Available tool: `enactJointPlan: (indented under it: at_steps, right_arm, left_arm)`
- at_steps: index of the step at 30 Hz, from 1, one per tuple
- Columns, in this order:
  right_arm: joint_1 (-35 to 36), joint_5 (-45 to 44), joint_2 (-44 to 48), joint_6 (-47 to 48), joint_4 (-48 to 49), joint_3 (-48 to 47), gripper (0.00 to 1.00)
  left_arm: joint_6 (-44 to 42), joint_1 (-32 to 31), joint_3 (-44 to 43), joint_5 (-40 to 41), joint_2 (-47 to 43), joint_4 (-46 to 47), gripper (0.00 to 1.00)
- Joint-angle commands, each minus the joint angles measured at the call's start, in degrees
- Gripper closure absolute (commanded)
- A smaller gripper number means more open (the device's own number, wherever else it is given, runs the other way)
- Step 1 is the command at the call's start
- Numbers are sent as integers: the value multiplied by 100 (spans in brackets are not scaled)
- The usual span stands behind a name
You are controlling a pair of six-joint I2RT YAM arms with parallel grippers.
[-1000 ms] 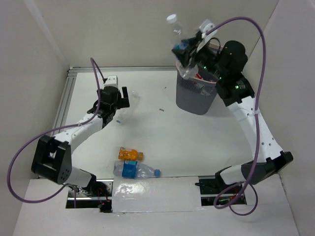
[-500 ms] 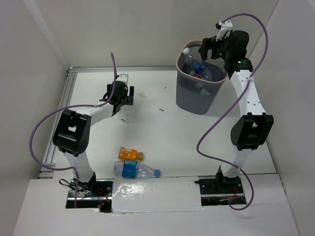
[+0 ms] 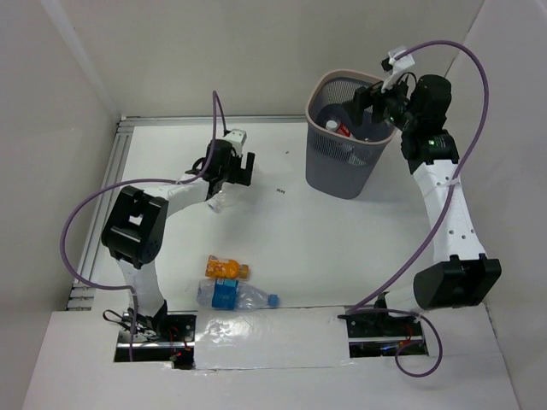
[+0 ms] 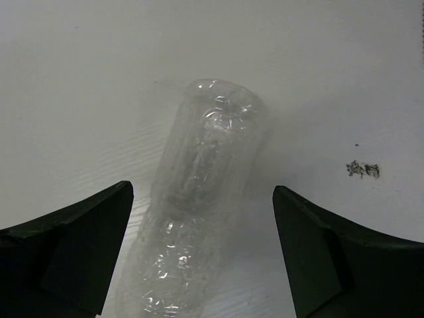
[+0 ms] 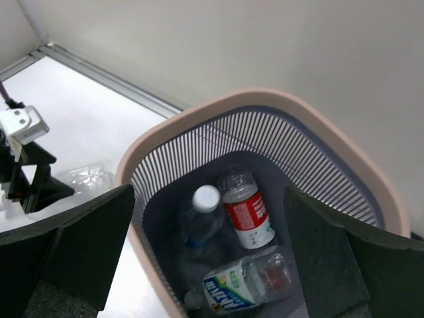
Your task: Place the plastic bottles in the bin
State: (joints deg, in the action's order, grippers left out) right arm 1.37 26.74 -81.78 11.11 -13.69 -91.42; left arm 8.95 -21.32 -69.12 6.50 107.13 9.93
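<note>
My right gripper (image 3: 374, 102) hangs open over the bin (image 3: 318, 90), nothing between its fingers (image 5: 73, 245). Inside the bin (image 5: 265, 99) lie three plastic bottles: a white-capped one (image 5: 202, 218), a red-labelled one (image 5: 248, 215) and a blue-and-green-labelled one (image 5: 245, 281). My left gripper (image 3: 238, 168) is open low over the table, with a clear label-less bottle (image 4: 199, 199) lying lengthwise between its fingers (image 4: 73, 245), apart from both. That bottle (image 3: 220, 202) shows faintly under the wrist. An orange bottle (image 3: 225, 269) and a blue-labelled, blue-capped bottle (image 3: 235, 295) lie near the front edge.
The bin stands at the back right against the wall. A metal rail (image 3: 111, 184) runs along the table's left and back edges. A small dark mark (image 3: 279, 190) is on the white tabletop. Purple cables loop above both arms.
The right gripper opened and let a white-capped bottle drop into the bin, then drew back to the right. The left gripper travelled right and settled over the clear bottle.
</note>
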Motion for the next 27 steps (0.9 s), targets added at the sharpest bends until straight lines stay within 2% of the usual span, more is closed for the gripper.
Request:
enactJointPlan:
  at_steps: [1, 5, 10, 14, 17, 21, 22, 25, 26, 27]
  right_arm:
    - [30, 50, 179, -109, 69, 291, 0]
    - [30, 103, 311, -162, 69, 414, 0]
    - [30, 497, 425, -215, -98, 467, 0]
    - [-22, 1262, 794, -84, 67, 677, 0]
    - [-22, 1439, 1075, 49, 200, 748, 0]
    - [-22, 1439, 1207, 154, 60, 687, 0]
    - [-83, 1509, 1208, 154, 60, 687, 0]
    - [-189, 1588, 1401, 154, 60, 687, 0]
    - [-189, 1588, 1523, 154, 60, 687, 0]
    - [-250, 1588, 1594, 154, 60, 808, 3]
  left_arm:
    - [-191, 40, -14, -711, 18, 211, 1]
    - [-420, 40, -145, -721, 185, -306, 1]
    - [-473, 146, -900, -326, 598, -1115, 1]
    - [-420, 146, -1103, -325, 809, -1503, 5]
    - [-420, 146, -1051, -447, 757, -1634, 14]
    - [-481, 146, -1252, -527, 704, -1959, 41]
    - [-482, 146, -1366, -579, 652, -2021, 55]
    - [-290, 85, -1533, -720, 406, -2145, 79]
    - [-236, 6, -1682, -721, 92, -2145, 94]
    - [-175, -47, -1797, -721, -85, -2145, 95]
